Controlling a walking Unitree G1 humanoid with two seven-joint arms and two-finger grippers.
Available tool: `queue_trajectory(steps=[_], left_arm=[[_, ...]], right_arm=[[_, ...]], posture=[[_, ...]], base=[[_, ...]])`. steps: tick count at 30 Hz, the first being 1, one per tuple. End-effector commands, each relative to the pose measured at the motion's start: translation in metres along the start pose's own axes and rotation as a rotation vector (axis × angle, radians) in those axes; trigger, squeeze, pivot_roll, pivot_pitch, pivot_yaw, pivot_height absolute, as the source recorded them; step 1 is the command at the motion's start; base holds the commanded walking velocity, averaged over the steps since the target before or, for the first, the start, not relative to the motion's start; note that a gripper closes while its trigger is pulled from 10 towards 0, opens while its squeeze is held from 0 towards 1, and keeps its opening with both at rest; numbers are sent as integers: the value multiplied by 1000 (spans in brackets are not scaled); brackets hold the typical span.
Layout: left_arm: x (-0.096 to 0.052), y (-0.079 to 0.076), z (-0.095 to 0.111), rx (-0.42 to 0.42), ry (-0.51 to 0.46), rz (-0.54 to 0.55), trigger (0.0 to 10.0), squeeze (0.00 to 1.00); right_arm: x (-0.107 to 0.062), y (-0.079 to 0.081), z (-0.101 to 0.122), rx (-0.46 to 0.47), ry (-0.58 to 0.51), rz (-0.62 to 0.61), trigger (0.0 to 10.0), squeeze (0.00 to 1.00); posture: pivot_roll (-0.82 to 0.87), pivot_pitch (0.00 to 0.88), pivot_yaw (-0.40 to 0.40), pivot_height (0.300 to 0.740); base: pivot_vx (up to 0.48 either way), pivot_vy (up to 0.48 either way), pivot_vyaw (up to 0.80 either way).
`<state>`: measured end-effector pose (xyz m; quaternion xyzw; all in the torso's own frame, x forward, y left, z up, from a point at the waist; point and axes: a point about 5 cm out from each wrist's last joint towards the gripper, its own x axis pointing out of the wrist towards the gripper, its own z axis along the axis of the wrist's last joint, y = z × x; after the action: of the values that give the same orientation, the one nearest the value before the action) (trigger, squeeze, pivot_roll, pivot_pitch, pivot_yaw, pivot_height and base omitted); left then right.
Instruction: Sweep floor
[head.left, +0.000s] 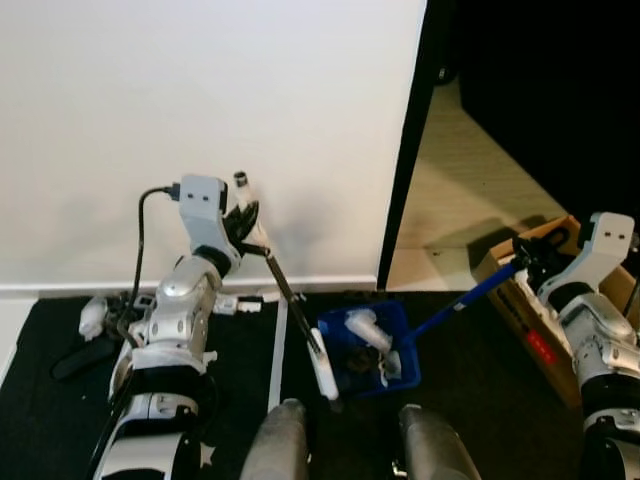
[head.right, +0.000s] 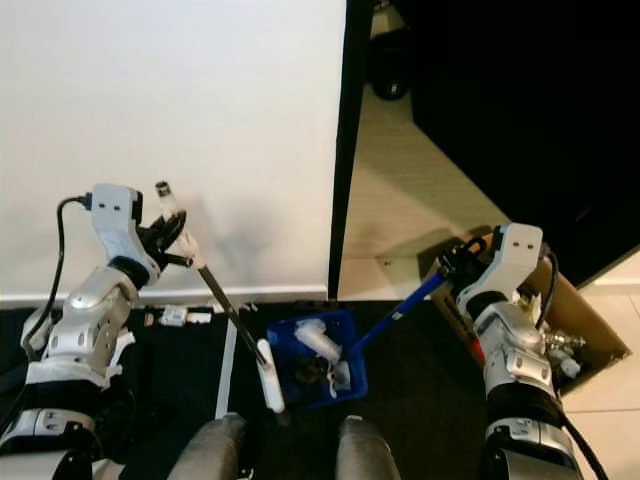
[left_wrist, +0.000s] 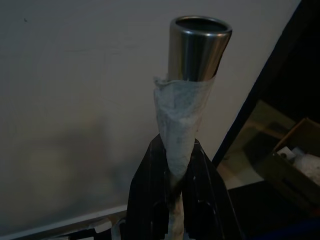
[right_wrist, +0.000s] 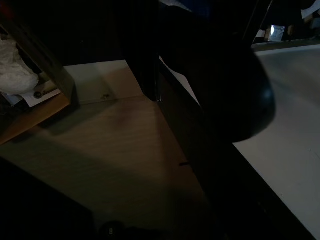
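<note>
The blue dustpan on the dark floor holds white debris. At its left edge rests the broom head; left gripper fingers clamp the broom's paper-wrapped handle. Right gripper fingers grip the dustpan's handle. Short strokes inward should keep debris contained.

White wall blocks ahead; cardboard box crowds the right.

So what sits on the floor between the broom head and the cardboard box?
In the left eye view, the blue dustpan with swept-in litter lies between the broom head and the cardboard box; beyond it, dark floor.
</note>
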<state>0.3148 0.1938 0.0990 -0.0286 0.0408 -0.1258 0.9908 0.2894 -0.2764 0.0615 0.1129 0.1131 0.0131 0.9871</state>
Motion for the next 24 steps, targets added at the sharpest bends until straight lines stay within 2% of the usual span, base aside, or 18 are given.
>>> queue_trajectory(steps=[1, 15, 24], left_arm=[[-1, 1, -1, -19, -7, 8, 10000, 0], [-2, 4, -2, -31, 6, 19, 10000, 0], [-1, -3, -7, -18, 18, 3, 10000, 0]], right_arm=[[2, 5, 4, 29, -32, 21, 10000, 0], [3, 6, 4, 19, -30, 26, 10000, 0], [4, 13, -9, -48, 11, -8, 10000, 0]], posture=[[5, 52, 45, 740], [6, 47, 46, 740], [7, 49, 49, 740]], base=[[0, 0, 0], [0, 0, 0], [0, 0, 0]])
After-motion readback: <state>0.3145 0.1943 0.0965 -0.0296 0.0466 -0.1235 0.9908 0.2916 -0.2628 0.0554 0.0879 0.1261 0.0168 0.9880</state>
